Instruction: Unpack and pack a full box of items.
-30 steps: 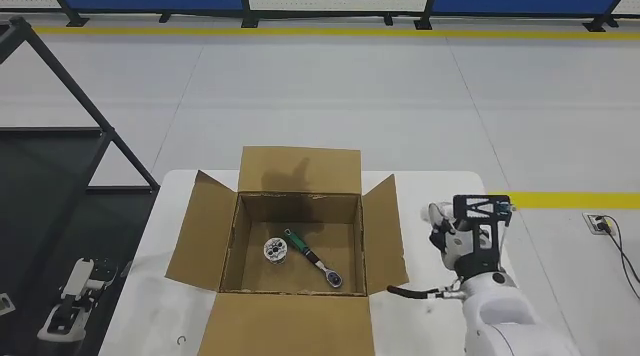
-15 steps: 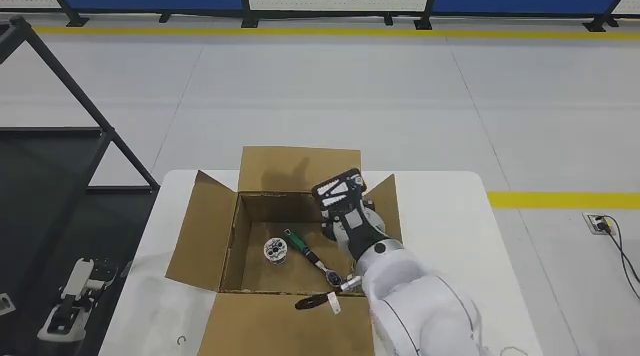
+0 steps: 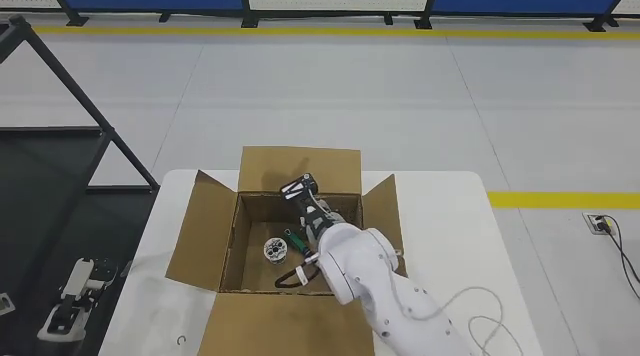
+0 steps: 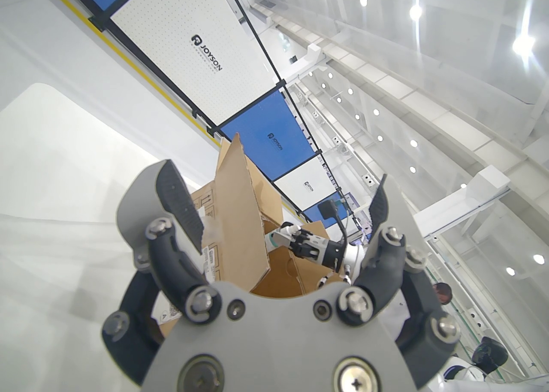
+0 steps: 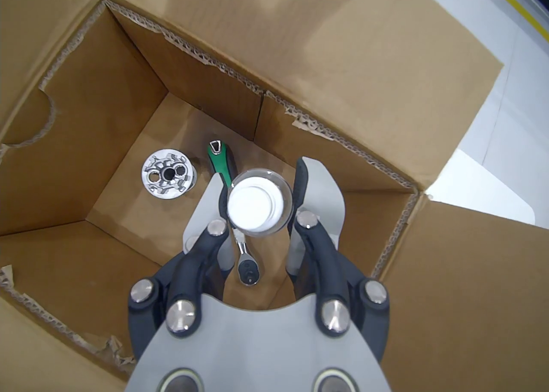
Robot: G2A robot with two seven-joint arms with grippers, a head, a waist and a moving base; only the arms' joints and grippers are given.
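Your left tool (image 4: pixel 276 192) stands wide and empty, just outside the box (image 3: pixel 300 168), low by the desk (image 3: pixel 440 196). On the box floor lie a toothed metal disc (image 5: pixel 168 174) and, just beside it, a green-handled ratchet (image 5: pixel 223 164). Your right tool (image 5: pixel 260 188) hangs above the ratchet, closed on a small clear jar (image 5: pixel 256 204), white cap toward the wrist. Expect the jar to be light, rigid and slick — perhaps breakable. The grip across its body below the cap looks sound. The ratchet is likely heavy and stiff — take it mid-handle.
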